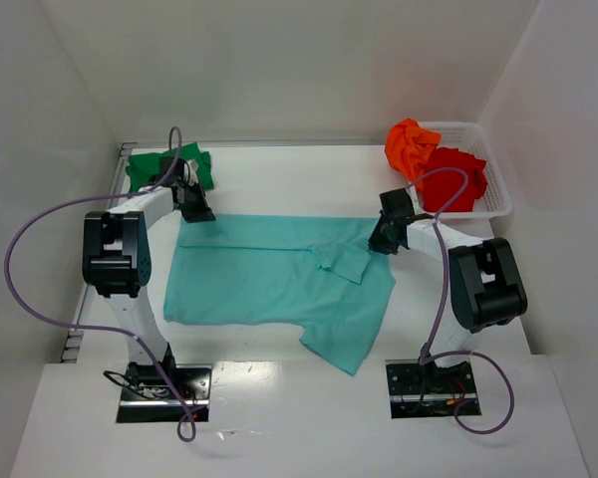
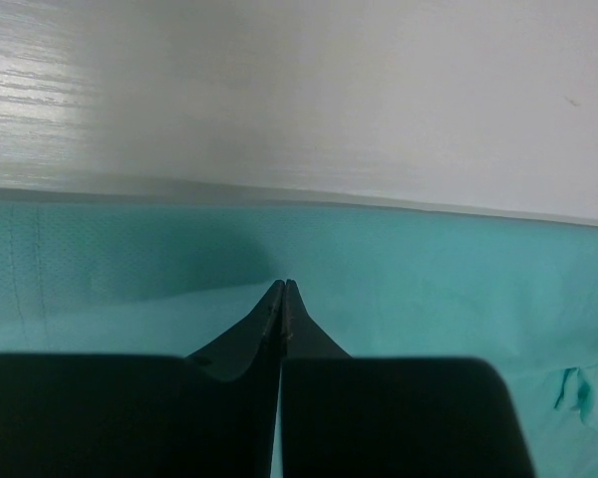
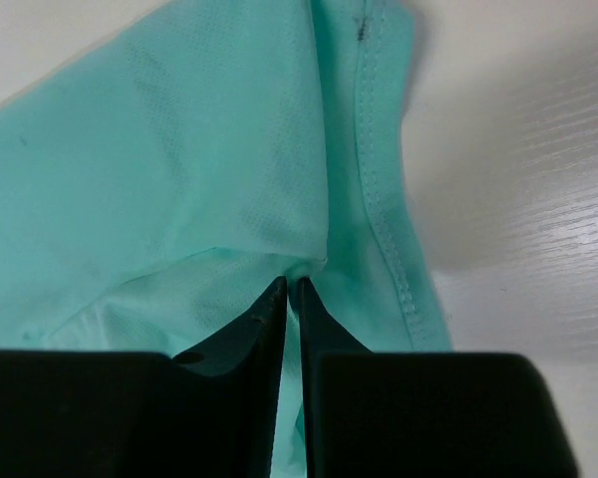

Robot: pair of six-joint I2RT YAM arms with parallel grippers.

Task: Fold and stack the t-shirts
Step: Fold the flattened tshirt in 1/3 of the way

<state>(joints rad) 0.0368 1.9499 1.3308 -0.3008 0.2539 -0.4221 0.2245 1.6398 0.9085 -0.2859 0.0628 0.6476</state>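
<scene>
At L/R jaws' tips, teal tee (image 1: 269, 279)

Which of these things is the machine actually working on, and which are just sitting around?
Part of the job:
- light teal t-shirt, spread out and pinched by the left claw and the right claw
- dark green t-shirt, bunched at far left
- orange t-shirt and red t-shirt, heaped at the basket

Just lying about:
- white mesh basket
- table
</scene>
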